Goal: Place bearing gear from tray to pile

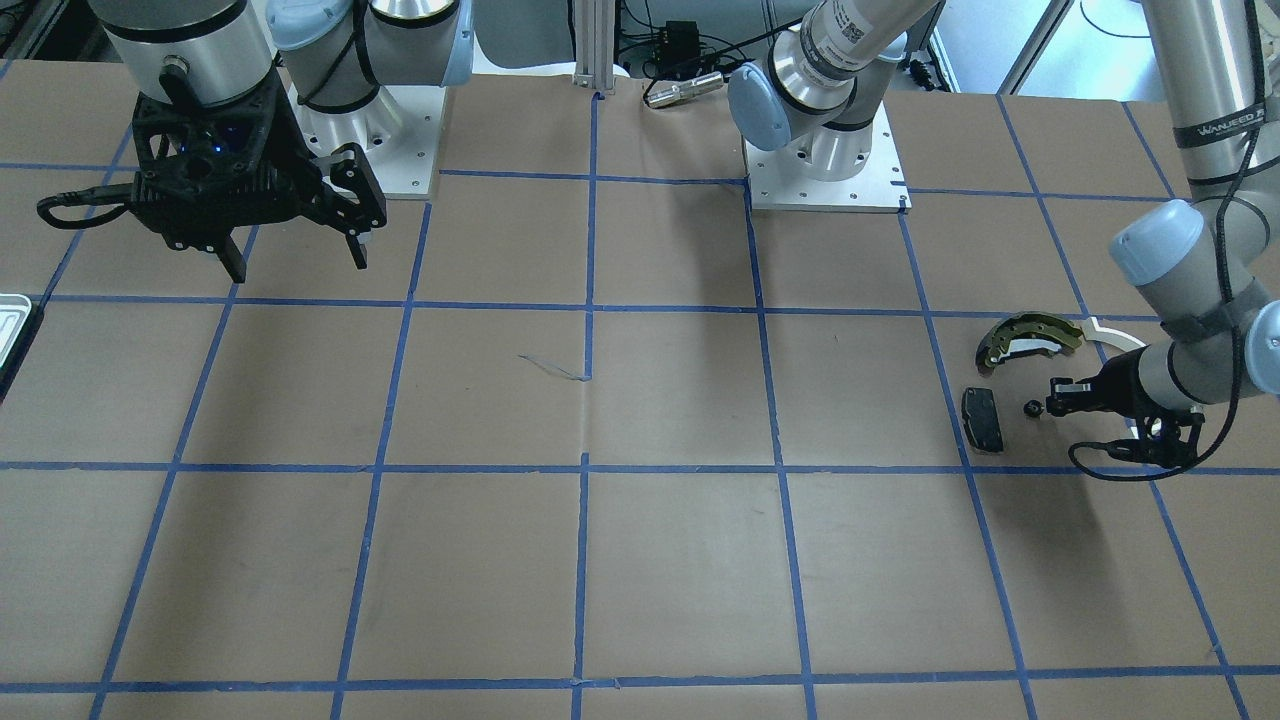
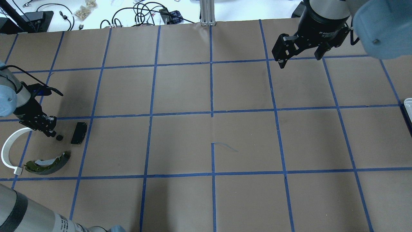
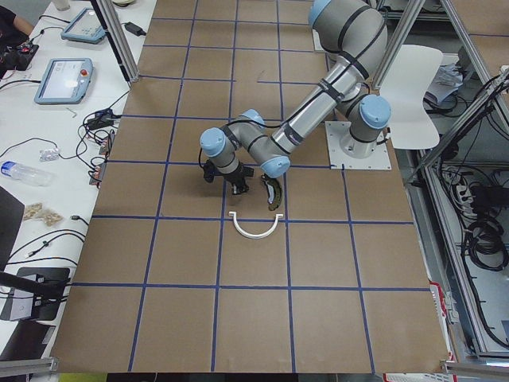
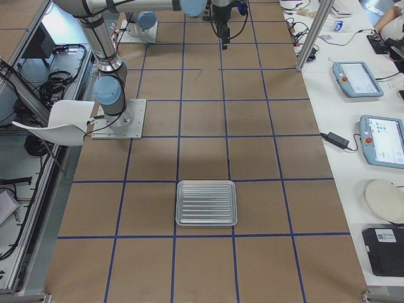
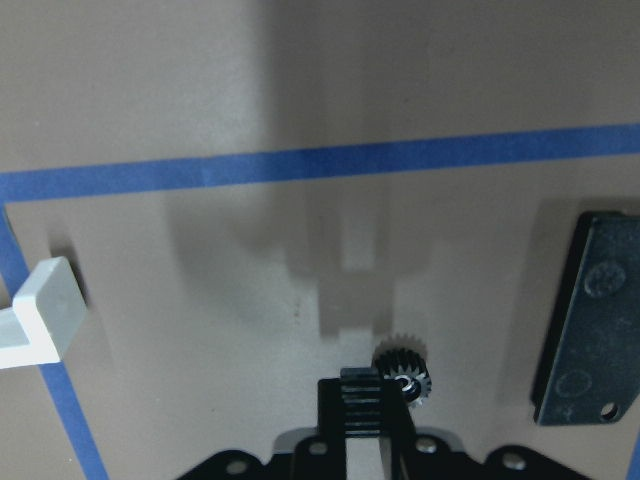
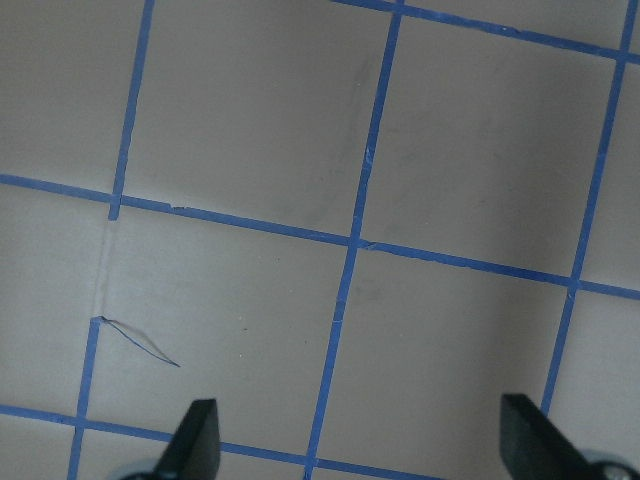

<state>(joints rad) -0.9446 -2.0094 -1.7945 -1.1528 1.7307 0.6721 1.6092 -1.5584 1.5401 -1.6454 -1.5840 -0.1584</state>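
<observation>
Left gripper (image 5: 362,400) is low beside a gear (image 5: 403,367) among pile parts; right gripper (image 2: 299,54) is hanging released.

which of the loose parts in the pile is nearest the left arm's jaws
The small black bearing gear, lying right at the left gripper. The black pad, white arc and brake shoe lie farther off.

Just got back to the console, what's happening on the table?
The left end effector is low over the pile, right beside the small black gear, which lies on the table next to the black pad and the brake shoe. Whether it grips a gear cannot be told. The right end effector hangs open above the table. The tray looks empty.
</observation>
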